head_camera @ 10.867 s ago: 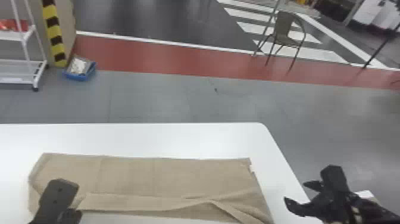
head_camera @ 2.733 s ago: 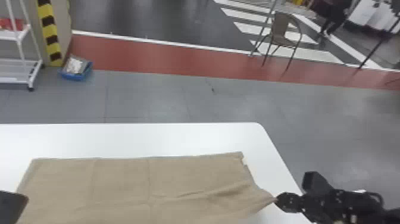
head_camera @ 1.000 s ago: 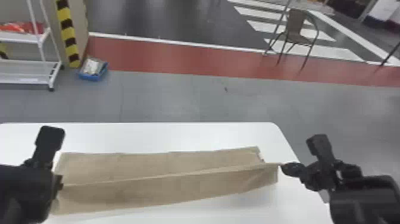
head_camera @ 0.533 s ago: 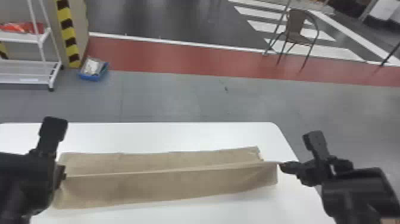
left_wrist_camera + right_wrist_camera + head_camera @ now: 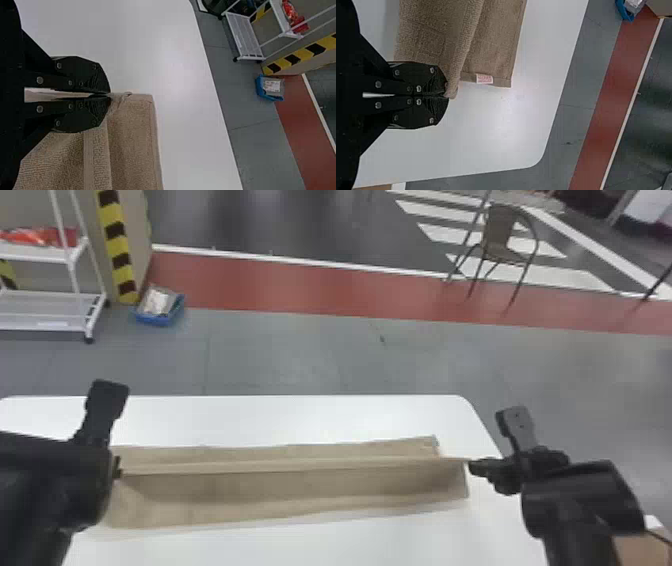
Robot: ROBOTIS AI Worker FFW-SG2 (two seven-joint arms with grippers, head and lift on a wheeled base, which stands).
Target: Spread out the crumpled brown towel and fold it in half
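Closed tight, the black left pincer (image 5: 109, 95) and black right pincer (image 5: 447, 96) grip the rectangular brown terry towel (image 5: 280, 486) at opposite ends, likely for even folding.

I'm working over a white tbl (image 5: 310, 417), its top spreading across the lower half of the head view & running off the btm edge. Its far R corner is rounding off R of ctr. The brown towel (image 5: 280, 485) is lying lengthwise on it, lower ctr, w/ its far strip resting flat & a raised ridge running L to R; whether the near part is touching the tbl, I'm not able to tell. In the R wrist view, a sm. pale tag (image 5: 484, 78) w/ red print is showing at the towel's end.
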